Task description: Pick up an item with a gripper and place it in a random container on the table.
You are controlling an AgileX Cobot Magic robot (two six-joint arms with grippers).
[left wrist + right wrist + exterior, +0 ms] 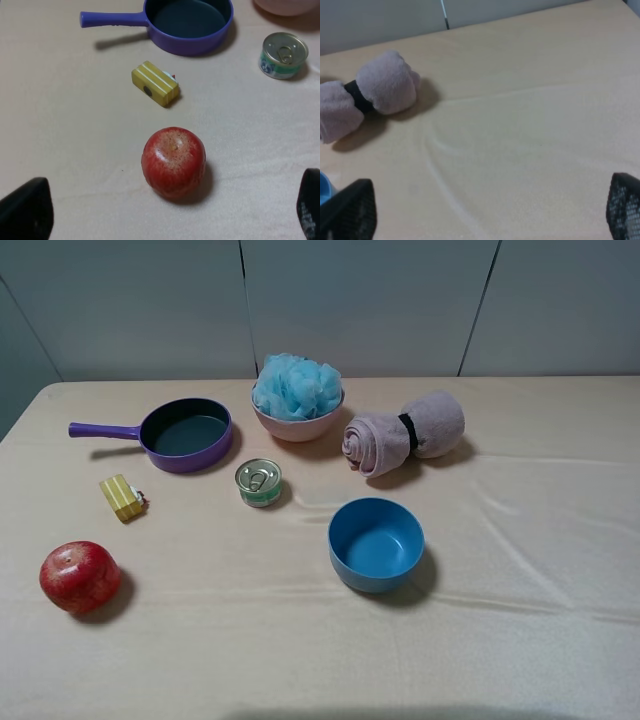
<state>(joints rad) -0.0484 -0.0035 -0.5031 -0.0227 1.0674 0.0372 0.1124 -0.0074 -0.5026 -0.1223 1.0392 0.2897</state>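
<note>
High view, bench (520, 640): beige cloth, slightly wrinkled; broad bare stretch along the near edge and down the right side.
High view, pouf (297, 386): light-blue, ruffled, sitting in the pink bowl (300, 427) near the far edge.
High view, neighbours: purple pan (186, 435) to the bowl's left, rolled towel (403, 433) just to its right, can (259, 482) in front, blue bowl (376, 544) nearer still, yellow block (122, 497) and apple (79, 577) at the left. No arm visible here.
Left wrist, left pincer (170, 210): fingers wide apart at the frame corners, holding nothing, touching nothing; apple lies between them, ahead.
Left wrist, extras: pull-tab on the can's lid and a dark spot on the yellow block show here; pouf not in frame, only a sliver of the pink bowl's rim.
Right wrist, right pincer (490, 210): spread wide, empty, over bare cloth.
Right wrist, extras: towel's black band close up; a sliver of the blue bowl at the frame edge; creases in the cloth clearer than from above.
</note>
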